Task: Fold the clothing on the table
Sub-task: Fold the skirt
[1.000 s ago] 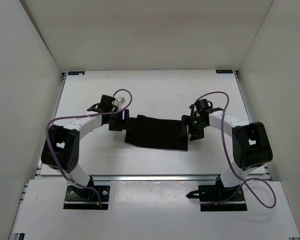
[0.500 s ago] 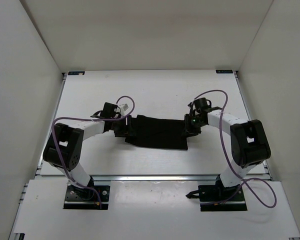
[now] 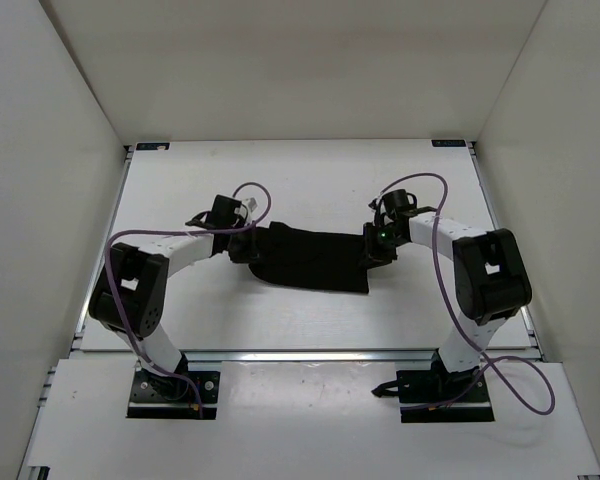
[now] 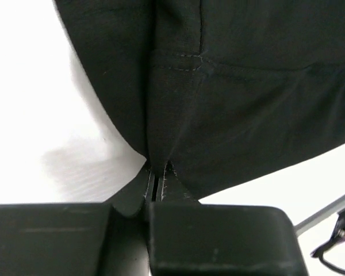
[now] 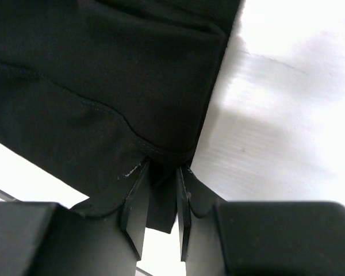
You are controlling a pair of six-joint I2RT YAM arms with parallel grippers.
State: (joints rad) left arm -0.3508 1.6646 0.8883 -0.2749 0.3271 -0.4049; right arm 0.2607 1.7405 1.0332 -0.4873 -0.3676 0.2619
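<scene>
Fabric fills most of both wrist views. On the left, the left gripper [image 4: 155, 175] has its fingers pressed almost together on a bunched fold at the left end of the clothing [image 3: 315, 262] — a stitched seam runs just beyond the tips. The black garment lies stretched sideways across the middle of the white table [image 3: 310, 175], spanning the gap between the two grippers. On the right, the right gripper [image 5: 160, 175] pinches the garment's right end — a thick fold of cloth sits between its two narrowly parted fingers, with bare tabletop just beside it.
</scene>
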